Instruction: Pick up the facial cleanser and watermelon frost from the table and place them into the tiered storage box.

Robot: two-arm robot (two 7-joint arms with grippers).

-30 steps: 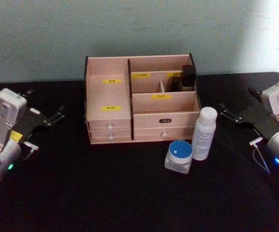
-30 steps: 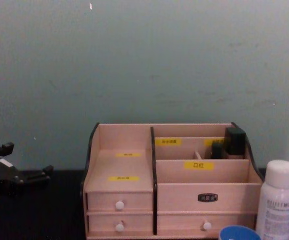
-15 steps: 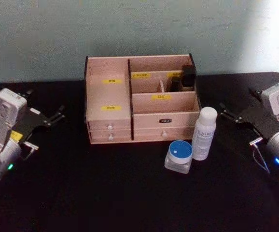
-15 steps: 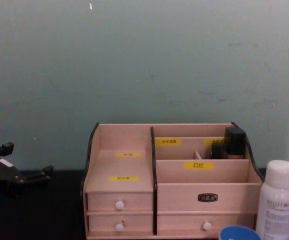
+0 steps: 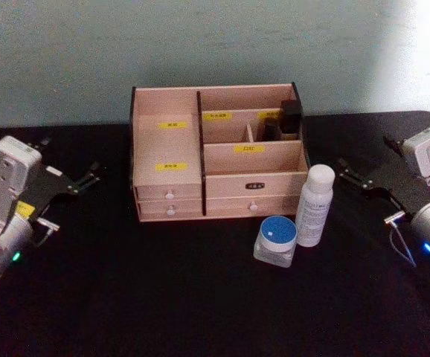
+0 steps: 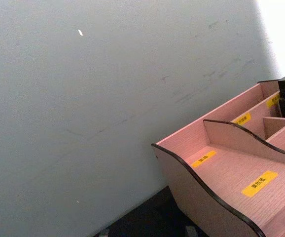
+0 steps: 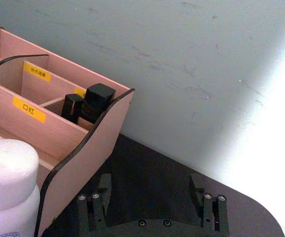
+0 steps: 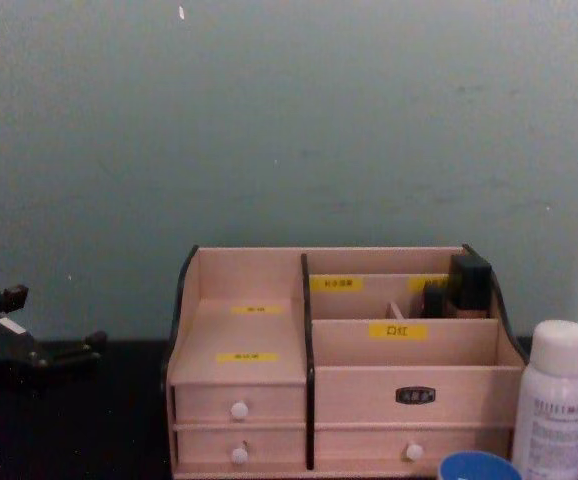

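The tiered storage box (image 5: 167,104) of light wood stands at the table's back centre; it also appears in the chest view (image 8: 249,280). Just in front of its right end stands the facial cleanser, a white bottle (image 5: 315,205) (image 8: 559,400) (image 7: 7,192). Beside it, nearer to me, sits the watermelon frost, a small clear jar with a blue lid (image 5: 276,240) (image 8: 479,466). My left gripper (image 5: 94,172) (image 8: 54,318) hovers open, far left of the box. My right gripper (image 5: 345,172) (image 7: 151,187) is open, right of the bottle and apart from it.
Dark cosmetic items (image 5: 289,115) (image 7: 90,101) stand in the box's back right compartment. A black cloth covers the table (image 5: 163,297), and a pale wall rises close behind the box. Open table lies in front and to both sides.
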